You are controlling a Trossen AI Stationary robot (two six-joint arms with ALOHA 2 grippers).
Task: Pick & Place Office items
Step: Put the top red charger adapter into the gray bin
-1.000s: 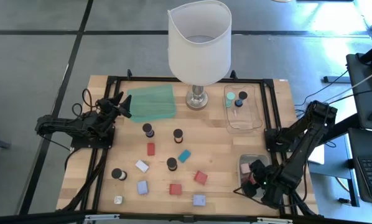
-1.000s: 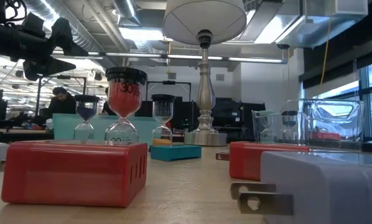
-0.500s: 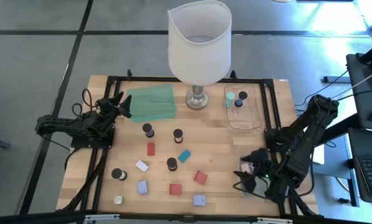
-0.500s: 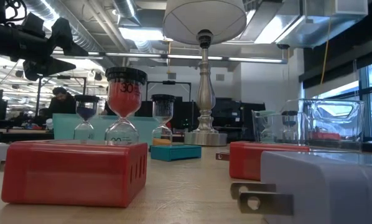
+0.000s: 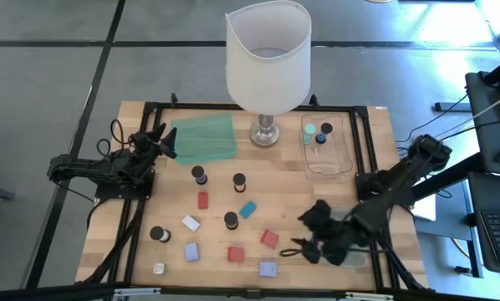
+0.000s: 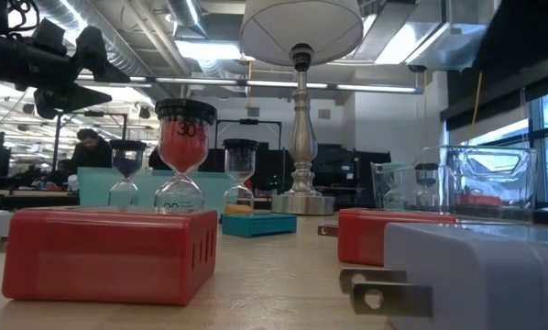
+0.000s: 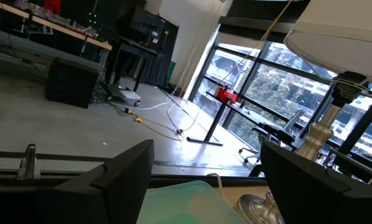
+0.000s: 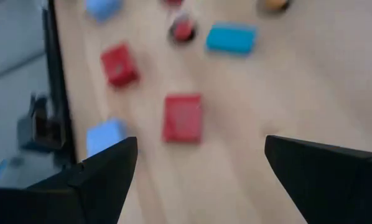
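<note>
Right gripper [image 5: 310, 237] spread, empty, above the table's near right, beside a red block [image 5: 269, 238]. Left gripper [image 5: 160, 139] spread, parked far left by the green mat [image 5: 203, 136].

Grey floor [image 5: 83, 50] around the table; large windows [image 7: 260, 81] beyond.

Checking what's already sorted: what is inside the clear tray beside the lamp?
The clear tray holds a teal cylinder, a dark-capped cylinder and one more small piece I cannot identify. Its near half looks bare.
</note>
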